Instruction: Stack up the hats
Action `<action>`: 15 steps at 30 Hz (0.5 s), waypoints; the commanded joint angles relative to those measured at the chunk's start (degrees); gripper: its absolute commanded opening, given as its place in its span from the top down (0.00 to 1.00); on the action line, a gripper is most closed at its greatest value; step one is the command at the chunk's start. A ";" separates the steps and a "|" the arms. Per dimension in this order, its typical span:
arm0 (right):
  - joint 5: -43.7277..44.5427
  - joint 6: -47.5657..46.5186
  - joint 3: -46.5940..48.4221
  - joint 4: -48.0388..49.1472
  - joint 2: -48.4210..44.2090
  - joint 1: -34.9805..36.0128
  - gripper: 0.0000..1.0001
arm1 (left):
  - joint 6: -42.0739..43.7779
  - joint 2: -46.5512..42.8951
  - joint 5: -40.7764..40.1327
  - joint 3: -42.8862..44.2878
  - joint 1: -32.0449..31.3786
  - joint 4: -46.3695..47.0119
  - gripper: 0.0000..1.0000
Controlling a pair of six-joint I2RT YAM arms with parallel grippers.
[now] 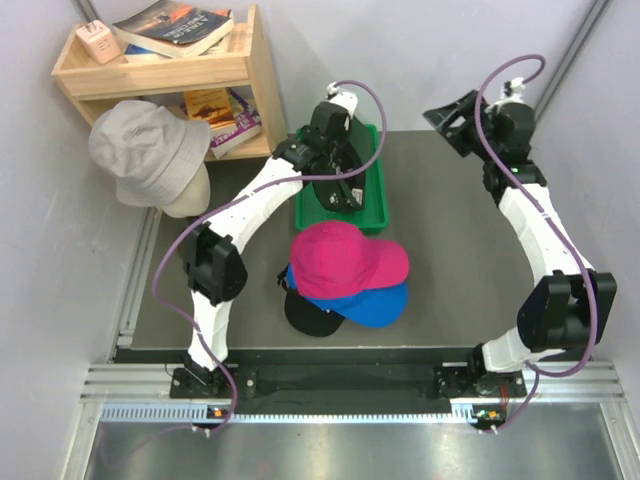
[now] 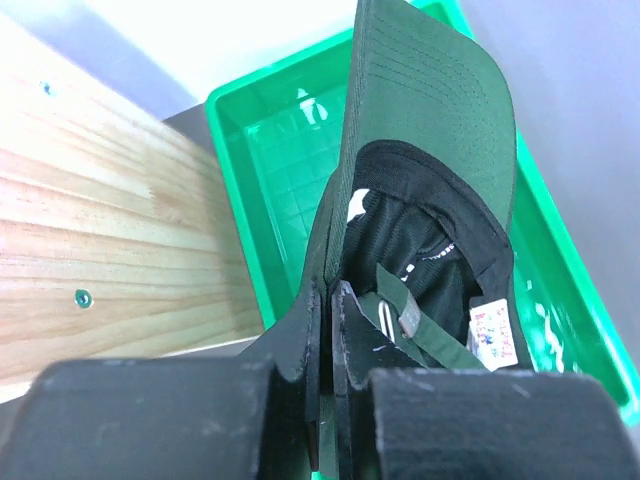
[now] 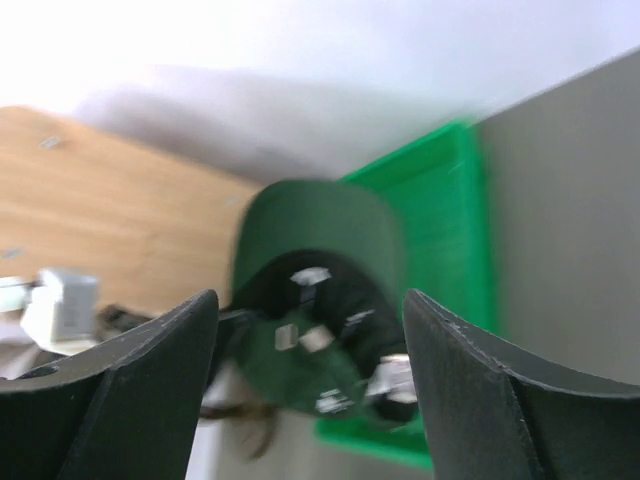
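Dark green cap (image 2: pixel 430 130), held over green tray (image 2: pixel 275 165)

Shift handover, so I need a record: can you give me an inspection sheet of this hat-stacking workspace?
Surface: dark grey table mat.
Job's things: magenta fabric cap on bright blue cap on black cap, mid-table; dark green cap held over green plastic tray.
Clutter: nothing seen.
Grippers: left gripper shut on dark green cap; right gripper open, empty.
Cables: purple cables loop along both arms.
Surroundings: wooden shelf with books, grey bucket hat.
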 commanded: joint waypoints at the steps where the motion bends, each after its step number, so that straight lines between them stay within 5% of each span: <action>1: -4.33 12.16 3.20 3.12 1.93 4.63 0.27 | 8.76 -7.81 3.48 -4.14 -0.67 6.71 1.00; 15: -7.94 32.04 -5.50 6.11 0.36 13.78 0.27 | 19.22 -25.65 11.13 -22.60 -7.97 10.49 1.00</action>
